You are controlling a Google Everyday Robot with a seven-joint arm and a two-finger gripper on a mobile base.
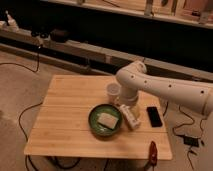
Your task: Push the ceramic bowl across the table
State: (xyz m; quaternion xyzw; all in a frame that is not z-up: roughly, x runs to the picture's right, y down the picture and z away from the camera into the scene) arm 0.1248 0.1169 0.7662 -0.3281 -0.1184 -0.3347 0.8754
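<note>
The ceramic bowl [105, 120] is shallow, round and dark green, with a pale rectangular block [108, 120] in it. It sits on the light-wood plank table [65, 110], right of the middle and towards the front. My white arm comes in from the right and bends down over the table. The gripper [128, 106] hangs just right of the bowl's rim.
A small white cup [113, 92] stands just behind the bowl, next to my arm. A black phone [154, 116] lies at the table's right edge. A red-handled tool [152, 151] sits at the front right corner. Cables run over the floor on both sides.
</note>
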